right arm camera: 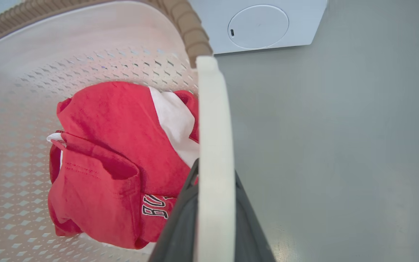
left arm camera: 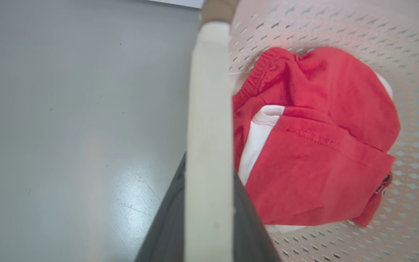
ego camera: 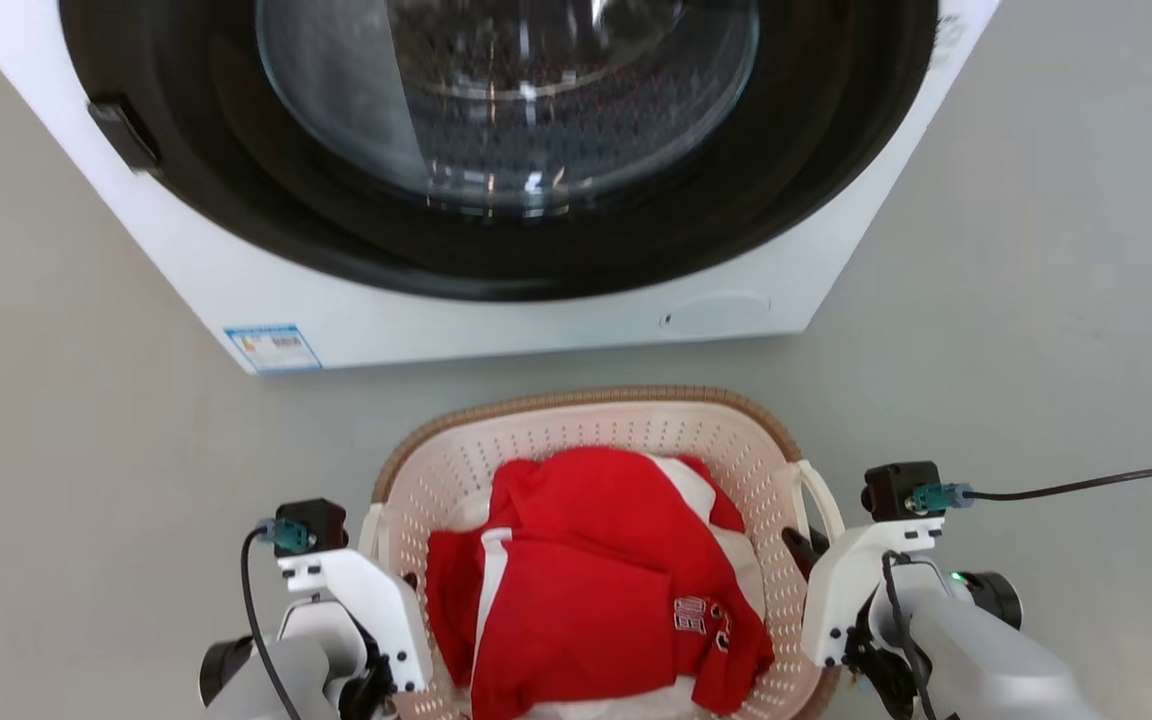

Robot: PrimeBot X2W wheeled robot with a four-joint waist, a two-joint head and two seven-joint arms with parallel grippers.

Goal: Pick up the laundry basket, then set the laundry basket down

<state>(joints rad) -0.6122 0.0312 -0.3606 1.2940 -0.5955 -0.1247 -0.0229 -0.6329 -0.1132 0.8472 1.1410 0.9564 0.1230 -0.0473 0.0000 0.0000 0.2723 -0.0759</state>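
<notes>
The basket (ego camera: pixel 536 440) lies just in front of the washer (ego camera: pixel 496 320), with the left gripper (left arm camera: pixel 209 167) and right gripper (right arm camera: pixel 215 171) each clenched on a side handle (left arm camera: pixel 209 91), so an uneven lift could probably tilt it, slip a handle, or bump the washer.

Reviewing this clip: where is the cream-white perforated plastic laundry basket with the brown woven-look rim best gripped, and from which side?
By its two white loop handles: left handle for the left gripper, right handle for the right gripper, each from above at its own side. They are slim bars standing off the basket, narrow enough to pinch, and holding opposite sides should keep the load level.
</notes>
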